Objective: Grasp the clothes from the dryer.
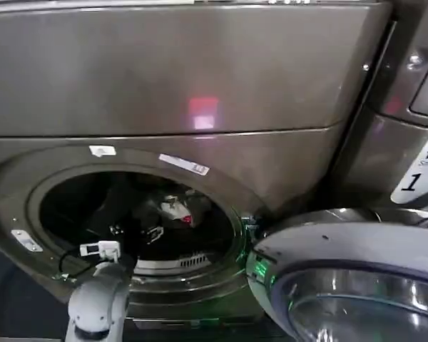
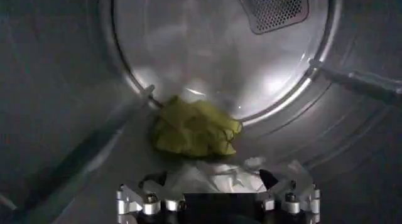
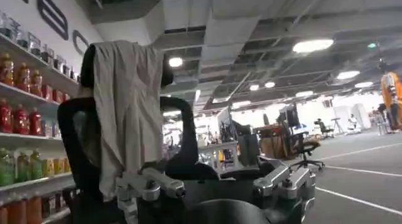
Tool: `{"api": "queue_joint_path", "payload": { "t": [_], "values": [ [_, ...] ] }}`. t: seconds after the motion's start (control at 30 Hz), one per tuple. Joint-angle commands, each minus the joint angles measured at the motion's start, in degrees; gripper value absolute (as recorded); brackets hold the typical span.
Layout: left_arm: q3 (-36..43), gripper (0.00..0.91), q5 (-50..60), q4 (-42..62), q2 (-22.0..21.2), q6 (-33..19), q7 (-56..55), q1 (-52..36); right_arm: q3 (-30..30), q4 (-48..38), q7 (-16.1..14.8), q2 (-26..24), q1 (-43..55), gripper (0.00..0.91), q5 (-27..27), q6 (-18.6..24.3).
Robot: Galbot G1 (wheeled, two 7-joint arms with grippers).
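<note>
The left gripper (image 2: 217, 197) is reached inside the dryer (image 1: 164, 92) through its round port, fingers spread wide above the clothes (image 2: 198, 128) on the drum floor. A white garment lies between the fingers; a yellow-green one sits just beyond. The reach looks unfinished; next comes moving deeper into the drum. The right gripper (image 3: 217, 194) waits open, away from the dryer

The head view is dim and soft. A pink-red glow reflects on the top panel of the dryer (image 1: 200, 78), and green light shines on the open door (image 1: 342, 278). Beyond the left gripper (image 2: 217, 203) the drum is dark, with white glare on its back wall; the clothes (image 2: 196, 128) are slightly blurred. Past the right gripper (image 3: 217, 194), ceiling lamps (image 3: 320, 46) shine brightly.
</note>
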Motion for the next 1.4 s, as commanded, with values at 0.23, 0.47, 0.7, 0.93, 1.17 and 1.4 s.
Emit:
{"api": "queue_joint_path", "payload": {
  "t": [0.23, 0.47, 0.7, 0.93, 1.17, 1.4],
  "values": [
    [-3.6, 0.907, 64.4, 12.7, 0.3, -31.3, 46.4, -15.1, -1.8, 1.2, 0.0, -0.1, 0.3, 0.907, -1.1, 0.4],
    [-4.2, 0.907, 73.1, 18.6, -0.3, -38.3, 55.8, -22.0, -2.2, 1.2, 0.0, -0.3, 0.2, 0.907, -1.3, 0.8],
    [-3.5, 0.907, 72.0, 25.3, -0.4, -44.3, 64.4, -25.9, -2.7, 1.4, 0.1, -0.4, 0.5, 0.907, -1.6, 1.0],
    [-2.7, 0.907, 71.9, 28.5, 0.1, -44.2, 67.0, -27.7, -3.4, 1.3, 0.1, -0.4, 1.1, 0.907, -2.5, 1.5],
    [-2.6, 0.907, 69.6, 31.2, 0.3, -44.4, 65.8, -28.9, -4.4, 1.3, 0.1, -0.3, 1.9, 0.907, -3.1, 1.8],
    [-2.0, 0.907, 65.9, 34.8, 0.4, -43.3, 65.5, -29.8, -5.3, 1.6, 0.1, -0.1, 2.5, 0.907, -3.8, 2.0]
  ]
}}
